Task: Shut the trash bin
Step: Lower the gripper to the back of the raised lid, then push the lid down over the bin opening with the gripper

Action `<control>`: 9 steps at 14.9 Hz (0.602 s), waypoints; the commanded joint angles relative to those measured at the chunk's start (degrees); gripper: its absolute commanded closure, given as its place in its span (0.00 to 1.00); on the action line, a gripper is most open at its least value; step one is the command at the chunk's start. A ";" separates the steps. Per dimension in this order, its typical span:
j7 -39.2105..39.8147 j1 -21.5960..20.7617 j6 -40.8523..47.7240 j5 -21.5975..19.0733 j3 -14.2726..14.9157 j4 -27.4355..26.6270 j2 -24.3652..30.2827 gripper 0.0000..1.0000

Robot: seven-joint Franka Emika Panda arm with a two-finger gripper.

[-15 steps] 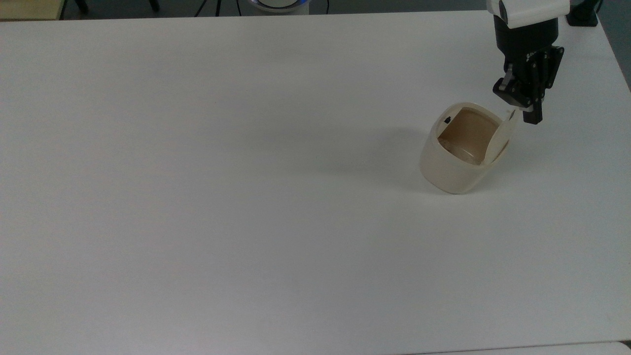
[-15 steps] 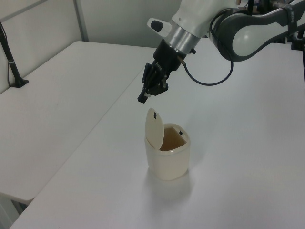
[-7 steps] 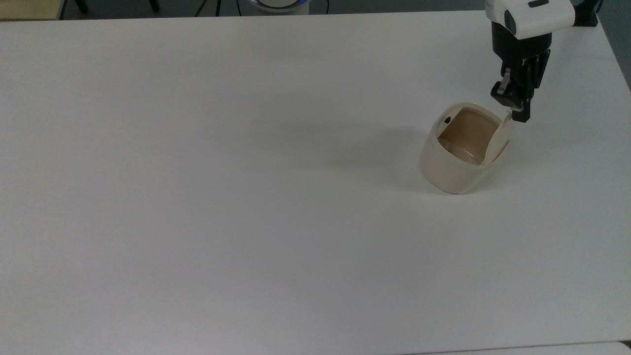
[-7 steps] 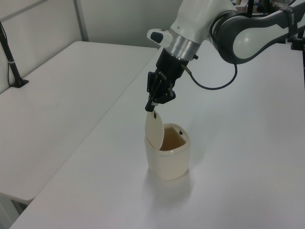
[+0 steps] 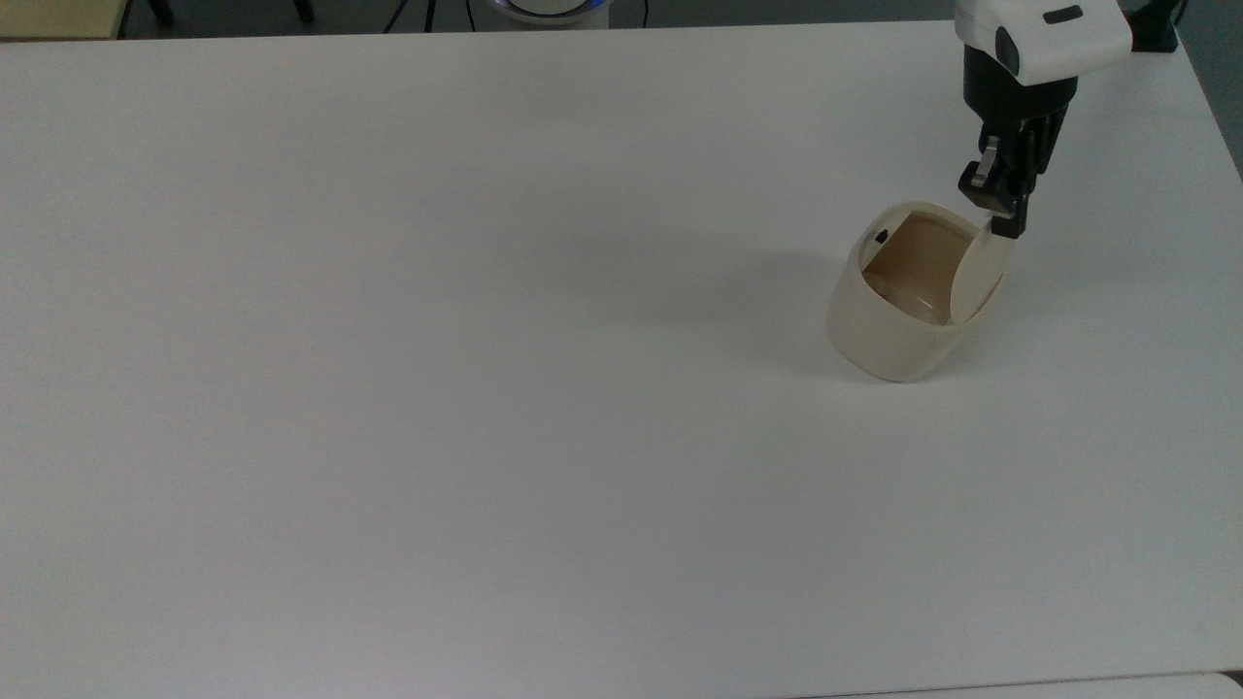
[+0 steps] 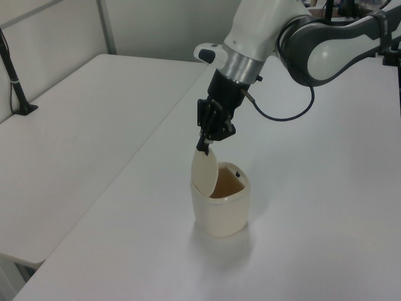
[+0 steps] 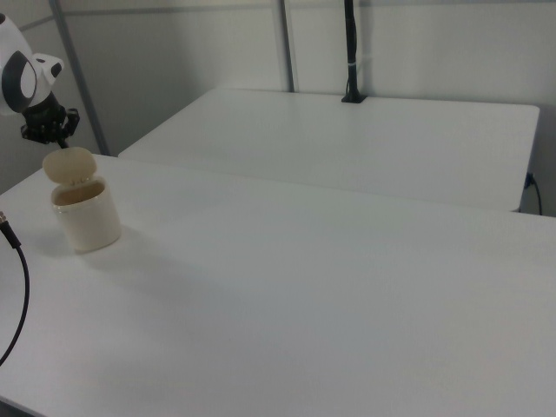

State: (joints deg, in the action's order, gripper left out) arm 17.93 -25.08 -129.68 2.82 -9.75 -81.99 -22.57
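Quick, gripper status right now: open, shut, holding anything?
Gripper: shut, holding nothing, its tip at the top edge of the trash bin's raised lid.

The light is even and soft from overhead, with a cool grey cast over the white counter (image 5: 486,388). A faint, broad shadow lies on the counter well to the top view's left of the pincer (image 5: 1000,209). Nothing glares, and edges look slightly soft.
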 commanded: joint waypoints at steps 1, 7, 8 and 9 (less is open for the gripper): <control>1.14 -0.23 4.78 1.75 0.17 -0.01 0.51 1.00; 1.14 -0.05 10.40 2.63 0.26 -1.24 0.34 1.00; 1.14 0.12 10.50 2.63 0.26 -1.85 0.34 1.00; 1.14 0.30 10.50 2.63 0.26 -2.12 0.34 1.00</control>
State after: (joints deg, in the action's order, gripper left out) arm 17.93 -24.98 -120.51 4.70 -9.75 -82.50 -22.71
